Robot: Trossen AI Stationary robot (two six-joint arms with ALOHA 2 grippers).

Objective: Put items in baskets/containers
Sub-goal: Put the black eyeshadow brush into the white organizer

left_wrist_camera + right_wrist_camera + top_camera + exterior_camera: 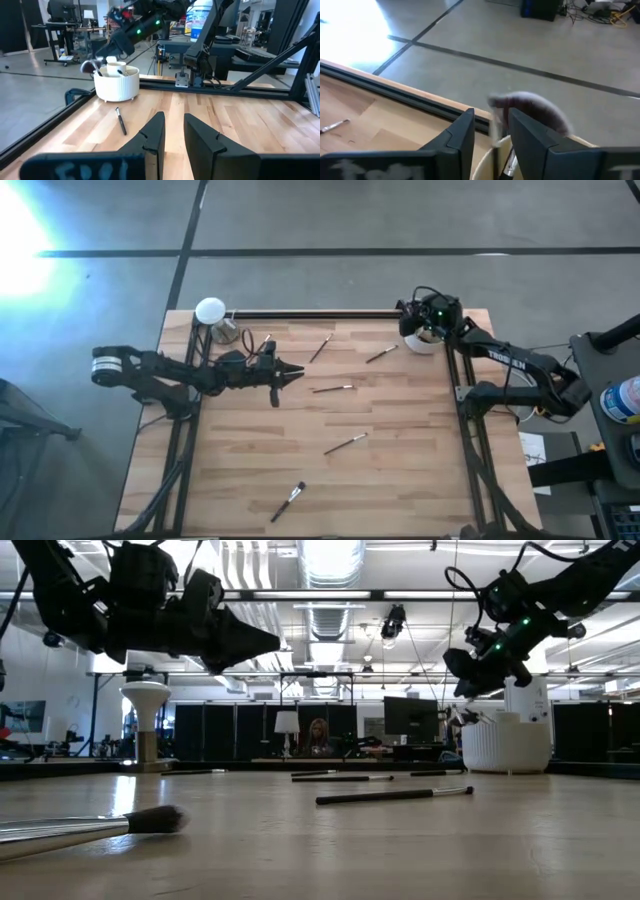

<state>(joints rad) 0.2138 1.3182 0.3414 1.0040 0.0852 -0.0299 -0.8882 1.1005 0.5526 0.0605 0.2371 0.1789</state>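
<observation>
Right gripper (490,132) over the cup (116,84), fluffy brush (532,112) loose between its parted fingers.

If the brush lands off-centre, it could catch the rim or a divider and tip out. The right wrist view alone shows that release; the high view alone shows six brushes (332,389) on the table away from the cup, with the left gripper (292,370) (fingers slightly apart, empty) hovering well away from the cup.
</observation>
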